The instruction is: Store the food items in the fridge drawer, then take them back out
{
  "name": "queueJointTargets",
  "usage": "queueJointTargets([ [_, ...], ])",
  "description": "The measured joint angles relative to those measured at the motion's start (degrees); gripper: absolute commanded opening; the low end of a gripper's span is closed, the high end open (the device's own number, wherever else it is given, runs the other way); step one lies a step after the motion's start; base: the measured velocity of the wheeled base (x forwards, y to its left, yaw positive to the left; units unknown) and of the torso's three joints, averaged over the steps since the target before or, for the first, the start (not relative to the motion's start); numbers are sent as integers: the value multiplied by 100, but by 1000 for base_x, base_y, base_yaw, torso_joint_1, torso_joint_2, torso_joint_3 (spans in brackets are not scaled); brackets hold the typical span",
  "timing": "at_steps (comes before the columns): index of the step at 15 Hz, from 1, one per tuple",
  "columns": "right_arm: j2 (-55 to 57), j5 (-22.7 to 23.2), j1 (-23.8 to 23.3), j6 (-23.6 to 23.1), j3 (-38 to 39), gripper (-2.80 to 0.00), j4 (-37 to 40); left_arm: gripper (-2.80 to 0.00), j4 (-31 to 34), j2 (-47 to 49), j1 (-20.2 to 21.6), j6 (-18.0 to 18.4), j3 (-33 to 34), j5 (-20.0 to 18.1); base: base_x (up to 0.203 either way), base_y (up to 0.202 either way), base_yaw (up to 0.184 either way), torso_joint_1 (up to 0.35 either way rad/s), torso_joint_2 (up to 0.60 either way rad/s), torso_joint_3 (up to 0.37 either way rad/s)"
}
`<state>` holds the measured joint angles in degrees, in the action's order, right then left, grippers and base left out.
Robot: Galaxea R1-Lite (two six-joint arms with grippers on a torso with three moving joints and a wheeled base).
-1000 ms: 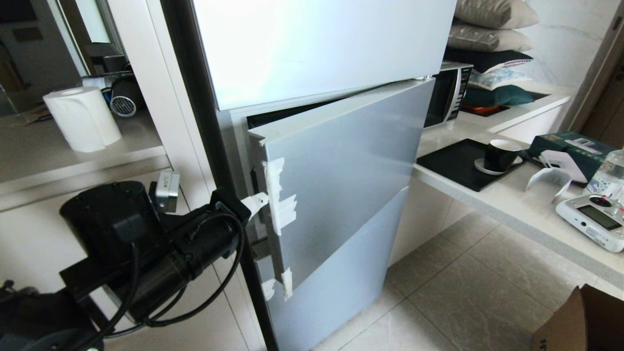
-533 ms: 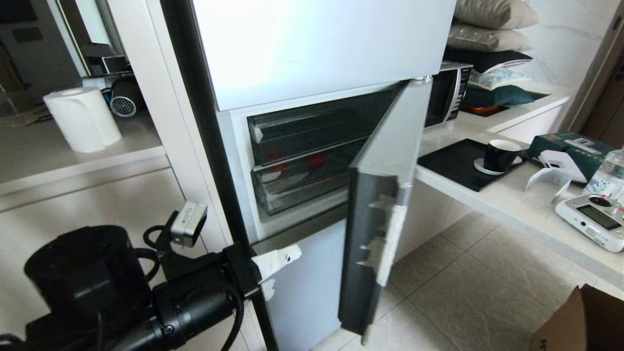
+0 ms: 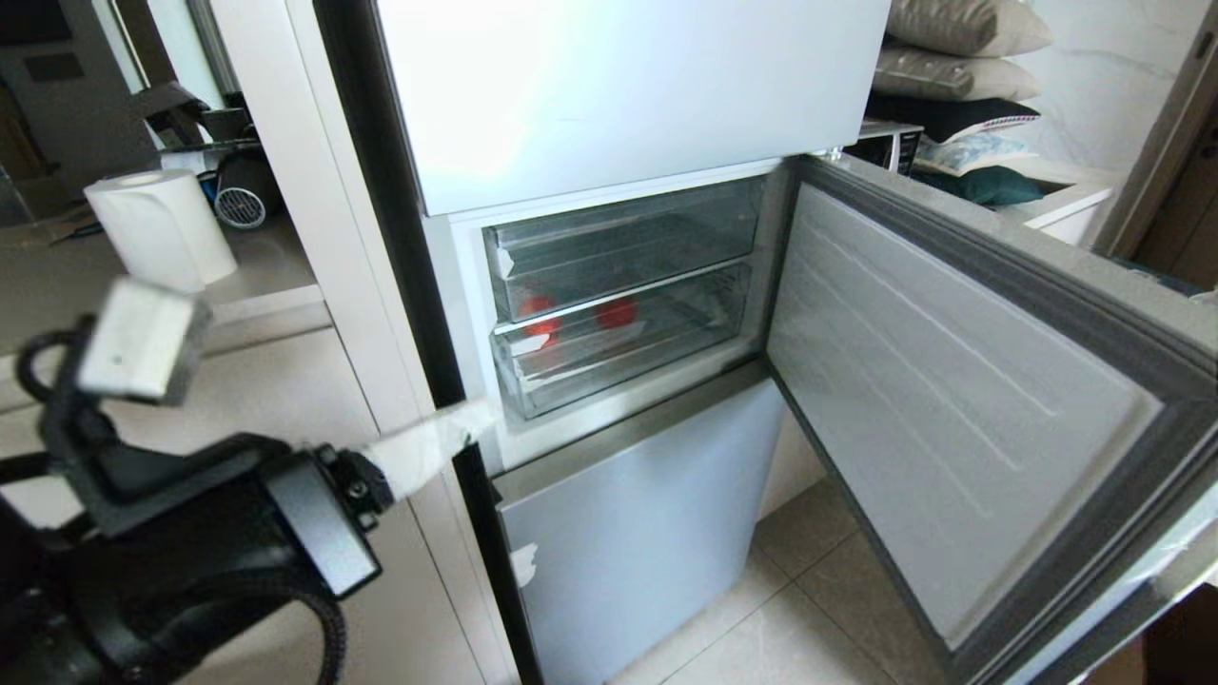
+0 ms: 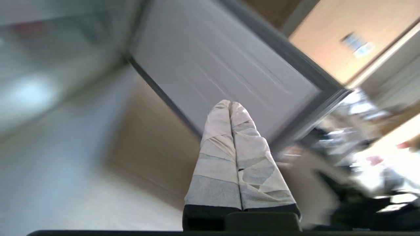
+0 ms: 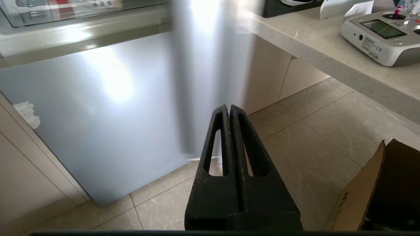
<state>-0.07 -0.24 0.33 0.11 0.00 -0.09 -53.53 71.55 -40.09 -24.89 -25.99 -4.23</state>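
The fridge's middle door (image 3: 952, 409) stands wide open to the right. Behind it sit two clear bins, one above the other. Two round red food items (image 3: 540, 316) (image 3: 618, 312) show through the plastic along the top lip of the lower one, the fridge drawer (image 3: 628, 362), which is pushed in. My left gripper (image 3: 481, 419), with white-taped fingers (image 4: 213, 147), is shut and empty, off the fridge's left edge, left of the drawer. It faces the door's inner side (image 4: 229, 65). My right gripper (image 5: 228, 107) is shut and empty, well above the floor before the bottom panel (image 5: 98, 114).
The open door covers the counter on the right in the head view. A paper roll (image 3: 157, 228) stands on the left shelf and pillows (image 3: 961, 48) lie at the top right. A counter (image 5: 328, 52) with a grey controller (image 5: 380, 32) and a cardboard box (image 5: 377, 196) flank the right gripper.
The middle door has swung from nearly shut to wide open on the right, uncovering the bins. My left gripper has come off the door's edge and drawn back, up and to the left.
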Motion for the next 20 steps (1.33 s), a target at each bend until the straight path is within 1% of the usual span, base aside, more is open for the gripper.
queueJointTargets([
  [2, 0, -2, 0, 0, 0, -280, 2, -280, 1245, -768, 16, 1139, -652, 274, 0, 0, 0, 0, 0, 0],
  [3, 0, -2, 0, 2, 0, -280, 3, -280, 1820, -1122, 30, 1573, -897, 422, 0, 0, 0, 0, 0, 0],
  [4, 0, -2, 0, -4, 0, -280, 2, -280, 2370, -1472, 132, 1935, -1072, 596, 0, 0, 0, 0, 0, 0],
  [5, 0, -2, 0, 0, 0, -280, 2, -280, 2783, -1754, 410, 2161, -1165, 733, 0, 0, 0, 0, 0, 0],
  [6, 0, -2, 0, 2, 0, -280, 2, -280, 3009, -1986, 890, 2273, -1193, 833, 0, 0, 0, 0, 0, 0],
  [7, 0, -2, 0, -1, 0, -280, 0, -280, 3090, -2178, 1490, 2324, -1175, 924, 0, 0, 0, 0, 0, 0],
  [9, 0, -1, 0, 0, 0, -280, 3, -280, 3151, -2586, 3037, 2406, -845, 1076, 0, 0, 0, 0, 0, 0],
  [10, 0, 0, 0, 2, 0, -280, 2, -280, 3168, -2808, 3669, 2496, -496, 1084, 0, 0, 0, 0, 0, 0],
  [11, 0, -2, 0, 0, 0, -280, 2, -280, 3207, -3063, 4180, 2606, 25, 1012, 0, 0, 0, 0, 0, 0],
  [12, 0, -1, 0, 0, 0, -280, 2, -280, 3232, -3327, 4499, 2699, 588, 873, 0, 0, 0, 0, 0, 0],
  [13, 0, -2, 0, -1, 0, -280, -1, -280, 3259, -3595, 4645, 2770, 1071, 682, 0, 0, 0, 0, 0, 0],
  [15, 0, 0, 0, 0, 0, -280, -1, -280, 3385, -4233, 4773, 2864, 1887, 62, 0, 0, 0, 0, 0, 0],
  [16, 0, 0, 0, -1, 0, -280, 2, -280, 3597, -4526, 4797, 2887, 2107, -217, 0, 0, 0, 0, 0, 0],
  [17, 0, -2, 0, 2, 0, -280, 2, -280, 3900, -4841, 4819, 2949, 2267, -389, 0, 0, 0, 0, 0, 0],
  [18, 0, -1, 0, 1, 0, -280, 1, -280, 4218, -5090, 4828, 3077, 2400, -366, 0, 0, 0, 0, 0, 0],
  [19, 0, -1, 0, -1, 0, -280, 2, -280, 4435, -5243, 4834, 3113, 2477, -122, 0, 0, 0, 0, 0, 0],
  [20, 0, -2, 0, -1, 0, -280, 2, -280, 4619, -5351, 4838, 3055, 2532, 313, 0, 0, 0, 0, 0, 0],
])
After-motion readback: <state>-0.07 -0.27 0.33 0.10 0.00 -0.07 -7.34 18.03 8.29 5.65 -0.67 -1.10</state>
